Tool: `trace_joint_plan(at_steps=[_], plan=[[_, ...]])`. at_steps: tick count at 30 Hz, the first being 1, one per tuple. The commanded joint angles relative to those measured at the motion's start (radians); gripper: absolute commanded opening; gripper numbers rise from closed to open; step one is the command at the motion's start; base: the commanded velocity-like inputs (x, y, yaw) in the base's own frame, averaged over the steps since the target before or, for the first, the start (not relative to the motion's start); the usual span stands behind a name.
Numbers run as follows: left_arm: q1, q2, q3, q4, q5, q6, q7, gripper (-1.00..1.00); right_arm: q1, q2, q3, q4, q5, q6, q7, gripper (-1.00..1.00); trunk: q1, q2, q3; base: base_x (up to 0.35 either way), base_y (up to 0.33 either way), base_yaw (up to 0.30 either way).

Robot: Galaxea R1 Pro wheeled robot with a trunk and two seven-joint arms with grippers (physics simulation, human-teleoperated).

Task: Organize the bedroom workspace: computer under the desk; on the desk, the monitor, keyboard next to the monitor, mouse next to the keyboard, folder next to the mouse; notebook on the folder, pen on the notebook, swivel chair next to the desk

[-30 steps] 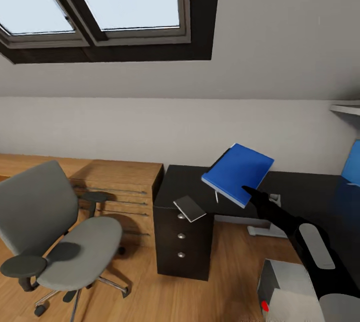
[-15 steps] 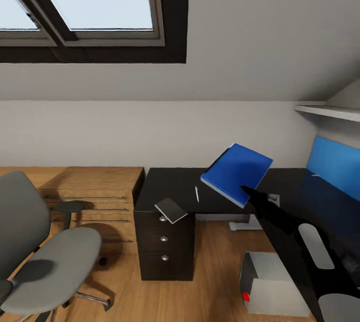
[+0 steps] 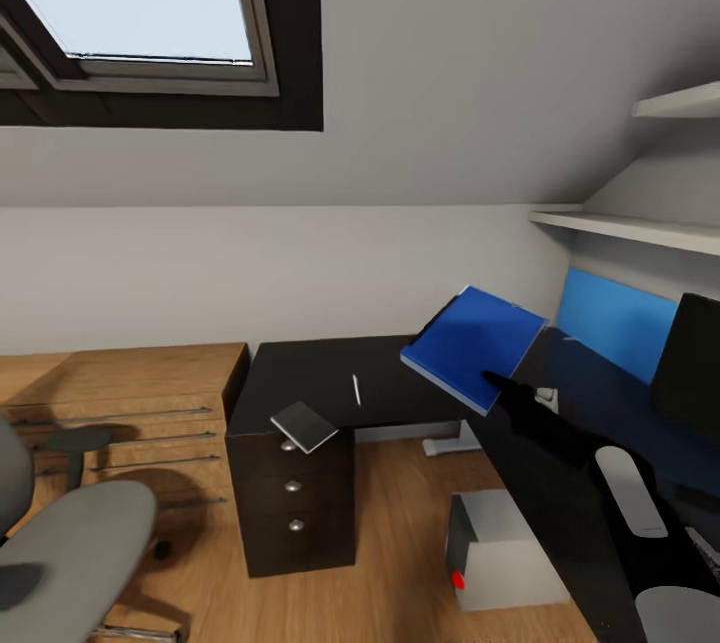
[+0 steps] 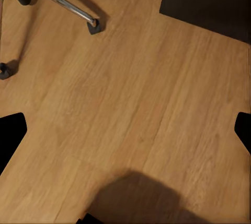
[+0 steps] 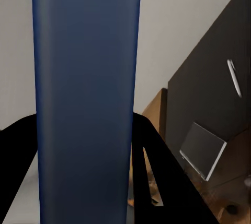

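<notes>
Right gripper (image 3: pixel 492 381) clamped on folder (image 3: pixel 474 346) (left gripper's (image 4: pixel 125 130) jaws apart): keep it level, lower flat onto desk (image 3: pixel 400 373) beyond pen (image 3: pixel 356 389).

We see the black L-shaped desk (image 3: pixel 390 373) w/ a grey notebook (image 3: pixel 304 426) overhanging its front corner above the drawer unit (image 3: pixel 292 513), and a pen (image 3: pixel 356 389) lying just beside it on the top. Monitor (image 3: pixel 690 368) stands on the desk's right wing. On the wood floor (image 3: pixel 400 583) under the desk sits the computer (image 3: pixel 505 553).
</notes>
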Motion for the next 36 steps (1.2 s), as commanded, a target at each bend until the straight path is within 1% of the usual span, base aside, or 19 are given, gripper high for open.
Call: trace_joint_plan(at_steps=[1,12,20,23,24,25,26,27,28,29,30,31,33,34,36], plan=[[-0.001,0.001,-0.009,0.000,0.010,-0.006,0.006,1.00,-0.001,0.000,-0.002,0.000,0.001,0.006,0.004,-1.00,0.000,-0.001,0.000,0.000,0.000,-0.270],[-0.001,0.001,-0.009,0.000,0.010,-0.006,0.006,1.00,-0.001,0.000,-0.002,0.001,0.000,0.007,0.005,-1.00,0.000,-0.001,0.009,0.000,0.000,-0.253],[-0.001,0.001,-0.009,-0.001,0.010,-0.006,0.006,1.00,-0.001,0.000,0.007,-0.009,0.000,0.003,0.009,-1.00,0.000,-0.001,0.010,0.000,0.000,-0.047],[-0.001,0.001,-0.009,-0.001,0.010,-0.006,0.006,1.00,-0.001,0.001,0.014,-0.005,0.004,-0.012,0.004,-1.00,0.000,-0.001,0.010,0.000,0.000,-0.007],[-0.001,0.001,-0.009,-0.001,0.010,-0.006,0.006,1.00,-0.001,0.003,0.019,-0.003,0.005,-0.035,0.000,-1.00,0.000,-0.001,0.010,0.000,0.000,-0.003],[-0.001,0.001,-0.009,-0.001,0.010,-0.006,0.006,1.00,-0.001,0.013,0.023,0.003,0.005,-0.070,-0.005,-1.00,0.000,-0.001,0.010,0.000,0.000,-0.002],[-0.001,0.001,-0.009,-0.001,0.010,-0.006,0.006,1.00,-0.002,0.029,0.025,0.011,0.006,-0.118,-0.018,-1.00,0.000,-0.001,0.010,0.000,0.000,-0.001],[-0.001,0.001,-0.009,0.000,0.010,-0.006,0.006,1.00,-0.002,0.067,0.027,0.030,0.007,-0.223,-0.075,-1.00,0.000,-0.001,0.010,0.000,0.000,0.000],[-0.001,0.001,-0.009,-0.001,0.010,-0.006,0.006,1.00,-0.003,0.085,0.028,0.042,0.007,-0.277,-0.124,-1.00,0.000,-0.001,0.010,0.000,0.000,0.000],[-0.001,0.001,-0.009,-0.001,0.010,-0.006,0.006,1.00,-0.003,0.093,0.028,0.047,0.006,-0.305,-0.153,-1.00,0.000,-0.001,0.010,0.000,0.000,0.000],[-0.001,0.001,-0.009,-0.001,0.010,-0.006,0.006,1.00,-0.003,0.108,0.028,0.056,0.005,-0.363,-0.212,-1.00,0.000,-0.001,0.010,0.000,0.000,0.000],[-0.001,0.001,-0.009,-0.001,0.010,-0.006,0.006,1.00,-0.004,0.115,0.028,0.059,0.005,-0.394,-0.241,-1.00,0.000,-0.001,0.010,0.000,0.000,0.000],[-0.001,0.001,-0.009,-0.001,0.010,-0.006,0.006,1.00,-0.005,0.136,0.030,0.071,0.005,-0.507,-0.329,-1.00,0.000,-0.001,0.010,0.000,0.000,0.000],[-0.001,0.001,-0.009,-0.001,0.010,-0.006,0.006,1.00,-0.005,0.142,0.033,0.080,0.005,-0.552,-0.354,-1.00,0.000,-0.001,0.010,0.000,0.000,0.000],[-0.001,0.001,-0.009,-0.001,0.010,-0.006,0.006,1.00,-0.006,0.148,0.040,0.098,0.005,-0.601,-0.376,-1.00,0.000,-0.001,0.010,0.000,0.000,0.000]])
